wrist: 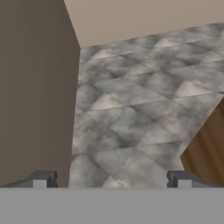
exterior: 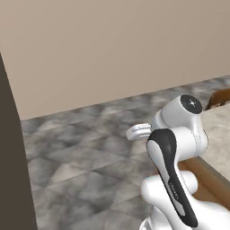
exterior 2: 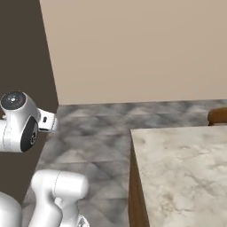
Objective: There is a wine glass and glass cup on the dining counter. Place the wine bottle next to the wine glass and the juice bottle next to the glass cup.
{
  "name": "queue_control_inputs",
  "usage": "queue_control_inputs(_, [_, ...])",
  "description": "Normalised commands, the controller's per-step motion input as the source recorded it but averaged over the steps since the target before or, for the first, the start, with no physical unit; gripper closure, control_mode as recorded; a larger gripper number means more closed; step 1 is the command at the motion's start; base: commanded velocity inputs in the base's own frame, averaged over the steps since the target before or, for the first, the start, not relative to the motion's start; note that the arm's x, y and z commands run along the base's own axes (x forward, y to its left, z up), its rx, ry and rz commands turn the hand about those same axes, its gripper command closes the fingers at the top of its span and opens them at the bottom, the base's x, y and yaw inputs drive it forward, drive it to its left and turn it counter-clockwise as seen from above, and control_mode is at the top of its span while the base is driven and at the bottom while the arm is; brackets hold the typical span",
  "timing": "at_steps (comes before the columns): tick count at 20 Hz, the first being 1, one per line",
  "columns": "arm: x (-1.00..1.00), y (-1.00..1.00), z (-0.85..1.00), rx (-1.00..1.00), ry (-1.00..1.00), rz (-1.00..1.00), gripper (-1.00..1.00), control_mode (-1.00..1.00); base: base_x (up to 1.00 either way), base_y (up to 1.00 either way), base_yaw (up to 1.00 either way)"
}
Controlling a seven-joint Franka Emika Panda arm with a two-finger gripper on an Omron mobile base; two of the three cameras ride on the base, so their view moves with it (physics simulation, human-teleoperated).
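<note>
While grey floor tiles spread, dining counter sits at rt.

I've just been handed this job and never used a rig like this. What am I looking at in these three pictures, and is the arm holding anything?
The white machine is a robot arm on a driving base. Two pictures come from cameras riding on that base, behind the arm to its left and right, looking forward over it. The third comes from a camera on the hand, looking along the gripper; the two small dark tips at its bottom are the fingers. They stand wide apart with nothing between them, so nothing is held. Ahead is a grey tiled floor, a beige wall and a dark tall panel. The pale marbled top at the right is the dining counter; the part seen carries no bottles or glasses.
</note>
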Motion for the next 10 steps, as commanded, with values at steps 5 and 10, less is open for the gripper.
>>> queue_control_inputs(5, [0.00, 0.00, 0.00, 0.00, 0.00, 0.00, -1.00, 1.00, 0.89, 0.37, -0.20])
queue_control_inputs(10, [0.00, 0.00, 0.00, 0.00, 0.00, 0.00, -1.00, 1.00, 0.90, 0.34, -0.23])
